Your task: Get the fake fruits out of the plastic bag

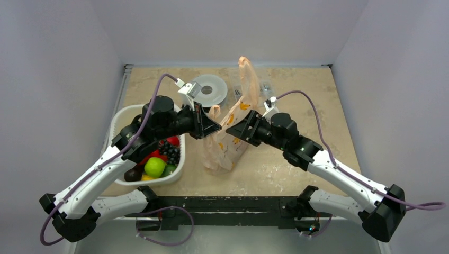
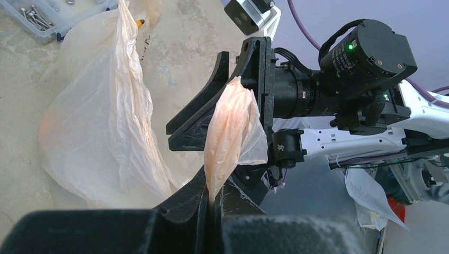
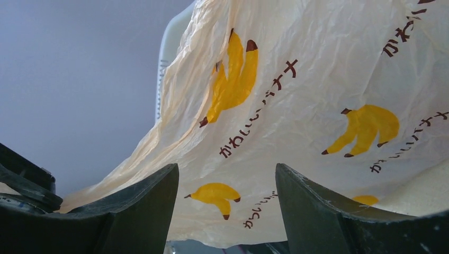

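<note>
Over the bench (image 1: 317,106), the limp, likely slippery plastic bag (image 1: 227,145) is hanging; left tool (image 2: 212,193) clamping its handle (image 2: 230,132), right tool (image 3: 226,177) gaping

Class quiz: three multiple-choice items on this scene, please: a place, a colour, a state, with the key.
1. Where do the fake fruits lie? A. in the white basket left of the plastic bag; B. on the floor; C. behind the bag.
2. The bananas printed on the bag are: A. blue; B. yellow; C. green.
3. The left end effector is: A. open; B. out of view; C. shut on the bag's handle.
Key: 1 A, the basket holds them; 2 B, plain in the right wrist view; 3 C, the handle is pinched in it.
</note>
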Available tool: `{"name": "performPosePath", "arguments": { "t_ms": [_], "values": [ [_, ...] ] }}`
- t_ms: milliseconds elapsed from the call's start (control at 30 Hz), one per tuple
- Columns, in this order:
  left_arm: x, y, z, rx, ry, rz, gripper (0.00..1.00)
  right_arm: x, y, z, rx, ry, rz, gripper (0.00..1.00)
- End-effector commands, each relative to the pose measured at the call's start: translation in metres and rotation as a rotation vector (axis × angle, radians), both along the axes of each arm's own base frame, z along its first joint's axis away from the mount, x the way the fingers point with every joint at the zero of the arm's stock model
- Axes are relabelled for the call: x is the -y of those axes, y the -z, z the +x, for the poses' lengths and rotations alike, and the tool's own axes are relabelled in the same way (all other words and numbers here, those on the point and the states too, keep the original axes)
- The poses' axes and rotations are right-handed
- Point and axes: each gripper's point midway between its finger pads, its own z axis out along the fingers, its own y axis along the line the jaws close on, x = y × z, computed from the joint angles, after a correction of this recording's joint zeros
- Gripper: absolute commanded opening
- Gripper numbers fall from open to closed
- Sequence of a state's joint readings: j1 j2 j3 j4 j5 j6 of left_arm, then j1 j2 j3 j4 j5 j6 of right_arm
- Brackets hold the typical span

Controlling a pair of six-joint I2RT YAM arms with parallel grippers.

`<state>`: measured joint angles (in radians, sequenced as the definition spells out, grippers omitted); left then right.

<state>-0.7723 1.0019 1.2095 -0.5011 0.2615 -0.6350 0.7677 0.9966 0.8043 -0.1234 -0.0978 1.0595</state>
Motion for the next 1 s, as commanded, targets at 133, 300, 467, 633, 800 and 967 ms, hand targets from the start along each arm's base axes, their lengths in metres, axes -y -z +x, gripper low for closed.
{"name": "performPosePath", "arguments": {
  "t_ms": [133, 300, 467, 633, 800, 967],
  "values": [
    [-0.005, -0.020, -0.005, 0.058, 0.011, -0.039, 0.00, -0.004, -0.032, 0.022, 0.049, 0.075, 0.025, 0.67],
    [-0.004, -0.019, -0.006, 0.051, 0.022, -0.037, 0.00, -0.010, -0.023, 0.031, 0.032, 0.099, 0.044, 0.67],
    [-0.002, -0.016, -0.009, 0.043, 0.037, -0.036, 0.00, -0.008, -0.010, 0.044, 0.034, 0.152, 0.004, 0.66],
    [-0.001, -0.009, -0.013, 0.029, 0.056, -0.028, 0.00, -0.006, 0.000, 0.053, 0.060, 0.171, -0.061, 0.48],
    [-0.005, -0.003, -0.023, 0.030, 0.095, 0.004, 0.04, 0.001, 0.011, 0.052, 0.102, 0.162, -0.117, 0.04],
    [-0.032, -0.009, -0.031, 0.116, 0.074, 0.092, 0.69, 0.005, -0.007, 0.038, 0.270, 0.056, -0.156, 0.00]
  ]
}}
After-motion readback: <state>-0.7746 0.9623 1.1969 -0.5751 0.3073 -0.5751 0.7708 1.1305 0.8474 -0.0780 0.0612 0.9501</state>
